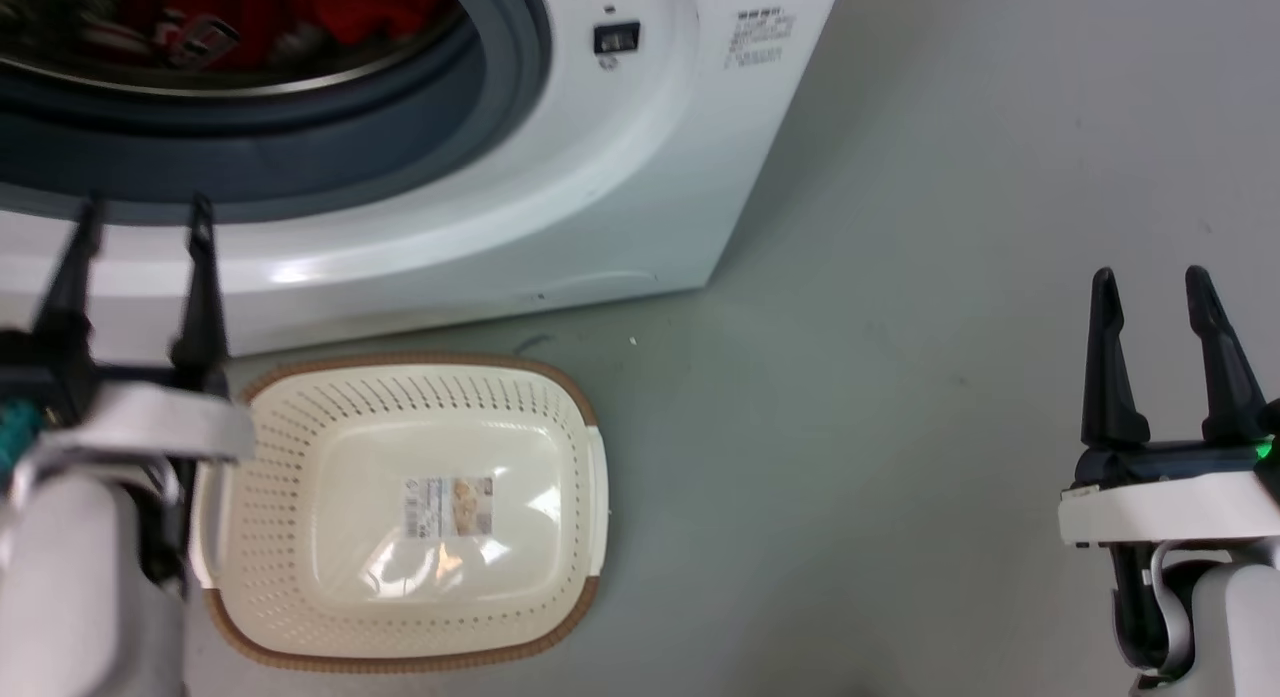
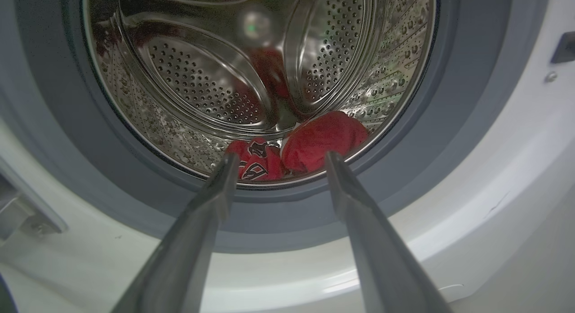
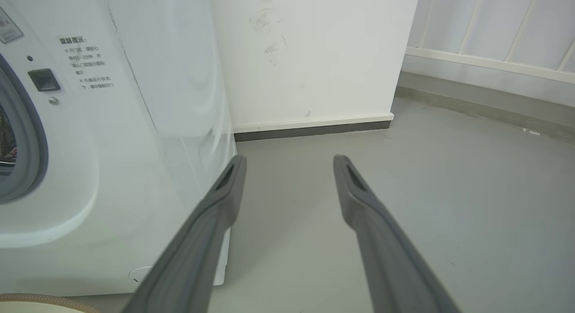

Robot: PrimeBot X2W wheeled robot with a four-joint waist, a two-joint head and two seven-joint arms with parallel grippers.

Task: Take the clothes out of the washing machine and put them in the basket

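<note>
Left gripper hangs in front of the washing machine porthole, its two dark fingers spread apart and empty, pointing into the opening. In the left wrist view the fingertips line up with the lower rim of the grey door seal, and the clothes lie just past them on the bottom of the perforated steel drum. They form a rounded red bundle on the right and a smaller red piece with black-and-white lettering to its left, near the front edge. Nothing shows the fingers touching the fabric.

In the head view the red clothes show at the top left inside the drum, above and beyond the left gripper's tips. The basket sits on the grey floor just in front of the machine's base, beside the left wrist, with only a label on its bottom.

Right gripper hovers over bare floor well to the right of the basket and the machine, fingers likewise parted and holding nothing. Its wrist view looks past the machine's right side toward a white wall.
</note>
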